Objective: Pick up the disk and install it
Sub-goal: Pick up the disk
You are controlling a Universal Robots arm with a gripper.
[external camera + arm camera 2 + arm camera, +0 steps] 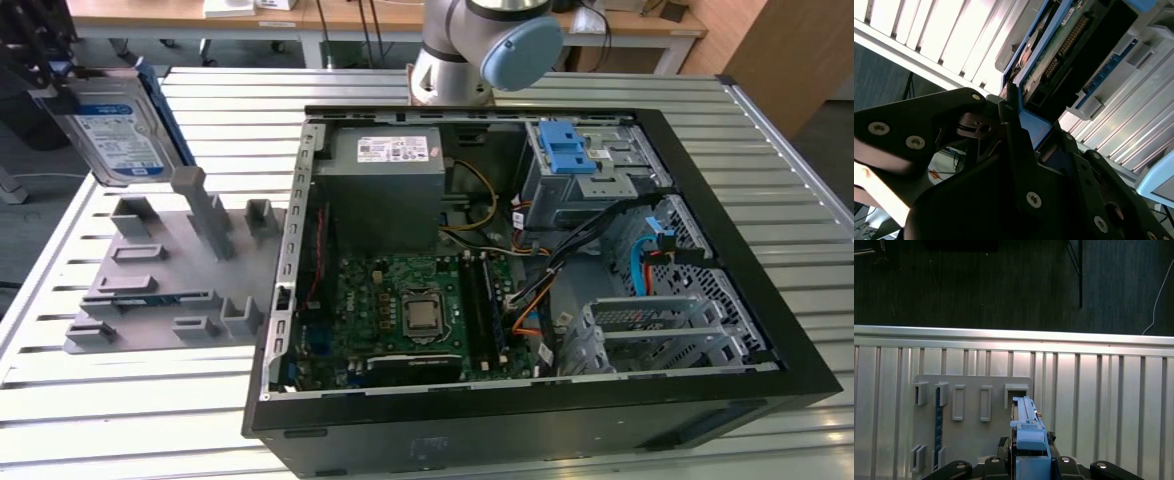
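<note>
Gripper (pixel 1030 131) jaws closed on the disk (pixel 118 132) by its blue carrier (pixel 1029 437). Exterior view: disk sits upper left of frame, just above grey fixture plate (pixel 160 270), well apart from open PC case (pixel 534 425) at center.

Exterior above — 2 wrist views seemingly share disk (pixel 1029 439) (pixel 1056 52).

Gripper (pixel 1029 457) clamped on disk (pixel 118 135).
Fingers (pixel 1013 145) pinch its frame from both sides; arm joint (pixel 487 45) well apart from the tool.
</note>
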